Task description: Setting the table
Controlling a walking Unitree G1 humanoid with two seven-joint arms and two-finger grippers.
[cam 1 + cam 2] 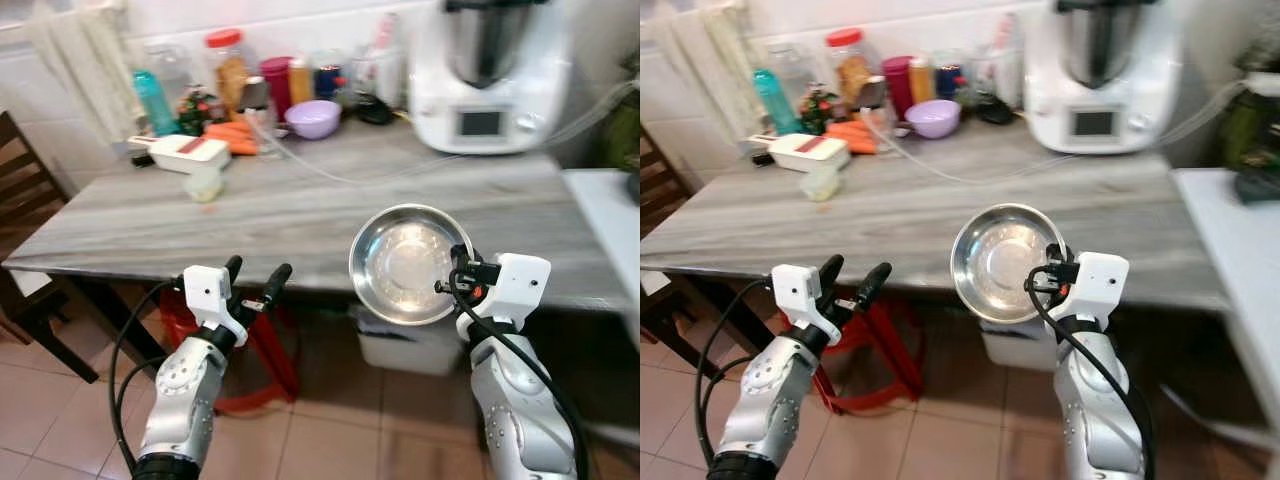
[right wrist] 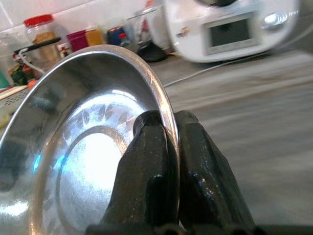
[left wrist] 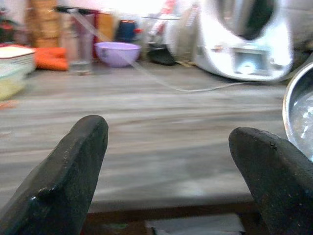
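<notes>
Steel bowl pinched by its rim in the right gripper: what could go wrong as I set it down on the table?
1. The right gripper holds the steel bowl only by its rim, tilted nearly on edge; it could twist or slip out over the floor.
2. The bowl hangs at the table edge; lowering too early may knock its rim against that edge.
3. A thin cable crosses the table; the bowl could land on it and rock.
</notes>
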